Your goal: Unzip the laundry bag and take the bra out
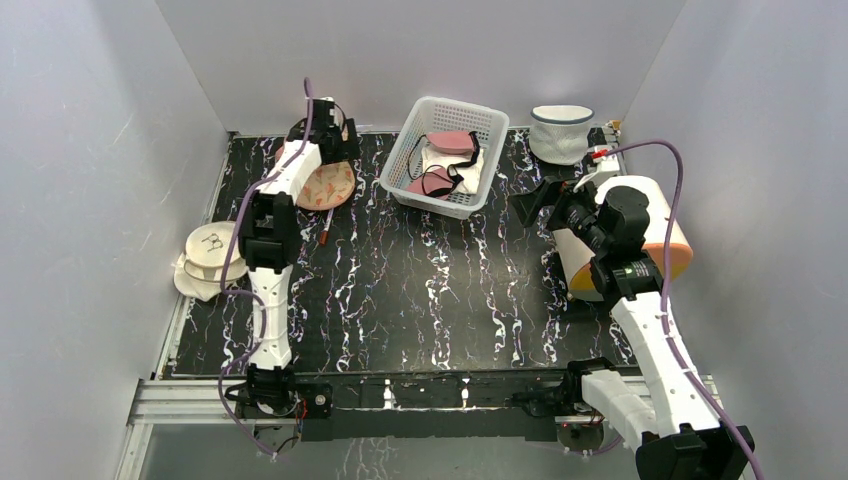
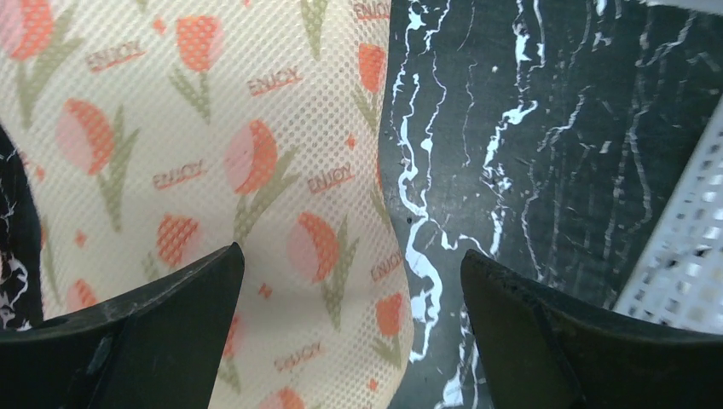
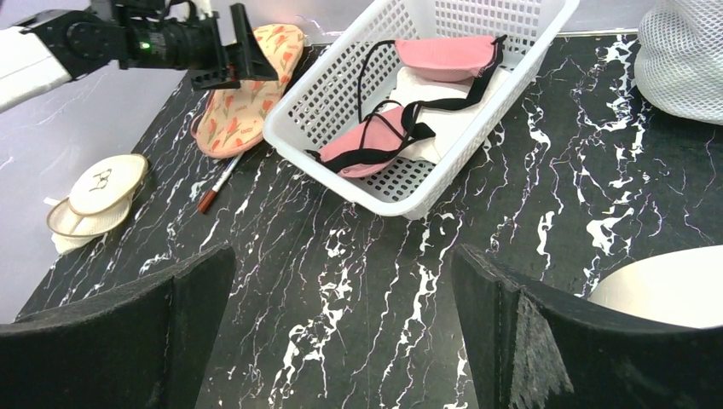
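The laundry bag (image 1: 328, 186) is peach-pink with red-green tulip prints and lies flat on the black marble table at the back left. It also shows in the right wrist view (image 3: 243, 102). My left gripper (image 1: 340, 145) hovers just above it, open and empty. In the left wrist view the bag (image 2: 213, 170) fills the left half, and its right edge runs between the spread jaws of the left gripper (image 2: 349, 256). My right gripper (image 1: 530, 205) is open and empty over bare table at the right (image 3: 341, 264). No white bra shows at the bag.
A white basket (image 1: 400, 185) at the back middle holds pink bras with black straps (image 1: 450, 140) on a white cloth (image 3: 443, 119). A white mesh tub (image 1: 560, 135) stands back right. A cream disc case (image 1: 210, 255) lies left. A white cylinder (image 1: 665, 240) lies by the right arm.
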Controlling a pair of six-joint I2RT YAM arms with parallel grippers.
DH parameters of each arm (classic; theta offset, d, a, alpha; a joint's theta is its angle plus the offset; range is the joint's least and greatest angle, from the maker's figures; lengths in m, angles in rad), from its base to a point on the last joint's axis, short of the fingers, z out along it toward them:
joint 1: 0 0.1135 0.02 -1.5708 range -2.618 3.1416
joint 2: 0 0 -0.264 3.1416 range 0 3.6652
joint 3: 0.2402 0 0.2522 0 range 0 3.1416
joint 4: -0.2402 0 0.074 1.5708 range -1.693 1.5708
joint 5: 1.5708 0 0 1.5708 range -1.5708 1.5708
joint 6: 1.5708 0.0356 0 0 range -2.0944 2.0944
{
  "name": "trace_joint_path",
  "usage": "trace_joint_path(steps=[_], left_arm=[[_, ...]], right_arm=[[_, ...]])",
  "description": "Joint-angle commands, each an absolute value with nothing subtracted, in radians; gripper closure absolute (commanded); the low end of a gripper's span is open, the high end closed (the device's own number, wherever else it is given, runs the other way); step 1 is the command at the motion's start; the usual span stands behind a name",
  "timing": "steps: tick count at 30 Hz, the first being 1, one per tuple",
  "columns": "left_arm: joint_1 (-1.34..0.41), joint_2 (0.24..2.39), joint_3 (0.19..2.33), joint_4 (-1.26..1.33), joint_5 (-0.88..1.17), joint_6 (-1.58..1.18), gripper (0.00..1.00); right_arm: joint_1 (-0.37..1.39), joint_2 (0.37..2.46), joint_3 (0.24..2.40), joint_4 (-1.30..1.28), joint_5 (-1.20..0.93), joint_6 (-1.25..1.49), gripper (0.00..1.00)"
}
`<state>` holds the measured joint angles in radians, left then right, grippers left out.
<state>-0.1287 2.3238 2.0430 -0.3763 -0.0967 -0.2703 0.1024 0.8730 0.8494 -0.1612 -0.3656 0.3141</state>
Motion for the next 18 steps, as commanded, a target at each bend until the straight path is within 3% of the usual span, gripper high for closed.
trace_joint_path(steps=[1,4,7,14,18], left_arm=[[-0.185,2.391,2.178,-0.5,-0.199,-0.164,0.02],[-0.221,2.442,2.22,-0.539,-0.287,-0.117,0.02],[-0.232,2.459,2.201,-0.571,-0.34,-0.126,0.1],[-0.269,2.36,1.994,-0.499,-0.392,-0.084,0.39],[-0.271,2.296,1.909,-0.488,-0.409,-0.088,0.61]], right_arm=[[0.097,0.839,0.908,-0.15,-0.36,0.291,0.02],[0.097,0.832,0.912,-0.163,-0.35,0.281,0.02],[0.097,0.833,0.92,-0.173,-0.345,0.274,0.02],[0.097,0.84,0.93,-0.167,-0.359,0.281,0.02],[0.097,0.842,0.928,-0.171,-0.365,0.287,0.02]])
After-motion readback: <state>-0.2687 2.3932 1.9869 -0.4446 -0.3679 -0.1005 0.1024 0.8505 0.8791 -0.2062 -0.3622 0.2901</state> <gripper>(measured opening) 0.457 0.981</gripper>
